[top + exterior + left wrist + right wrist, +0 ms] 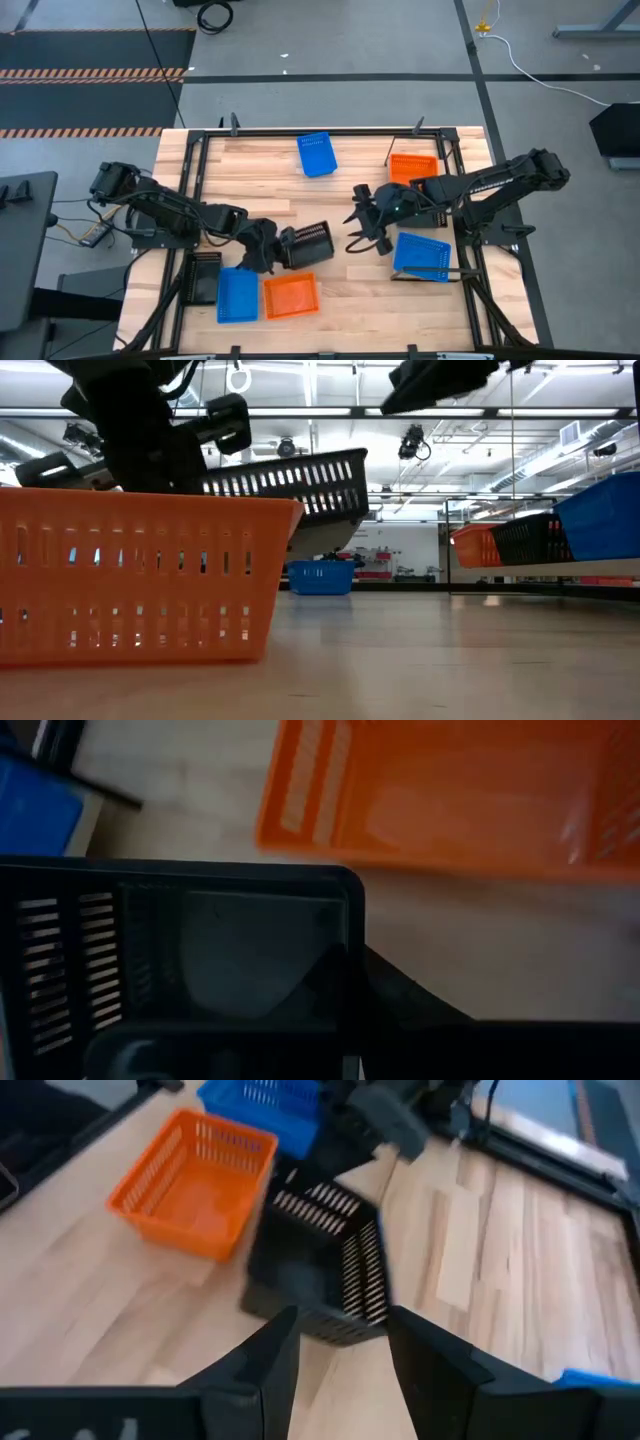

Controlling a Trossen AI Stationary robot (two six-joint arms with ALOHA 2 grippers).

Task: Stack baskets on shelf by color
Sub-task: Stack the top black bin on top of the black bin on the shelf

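Note:
My left gripper (266, 250) is shut on a black basket (306, 245), held in the air near the table's middle; the low view shows this basket (285, 485) tilted above an orange basket (130, 575). My right gripper (340, 1365) is open and hovers just right of it, fingers pointing at the black basket (320, 1270) without touching. On the shelf (545, 568) along the right side stand an orange basket (413, 167), a black one (525, 538) and a blue one (422, 255). Another blue basket (317, 154) rests flat near the far edge. My left gripper holds the black basket by its left end wall (283, 248), coming at a slant from the table's left. The basket itself fills the lower left of the left wrist view and hides the fingers. It is lifted clear of the table and tilted, one slotted long wall (290, 480) facing the near edge.
An orange basket (291, 296) and a blue basket (237, 294) sit side by side at the near edge, with a black basket (205, 277) left of them. A black metal frame (300, 131) borders the table. Bare wood lies between the far blue basket and the grippers.

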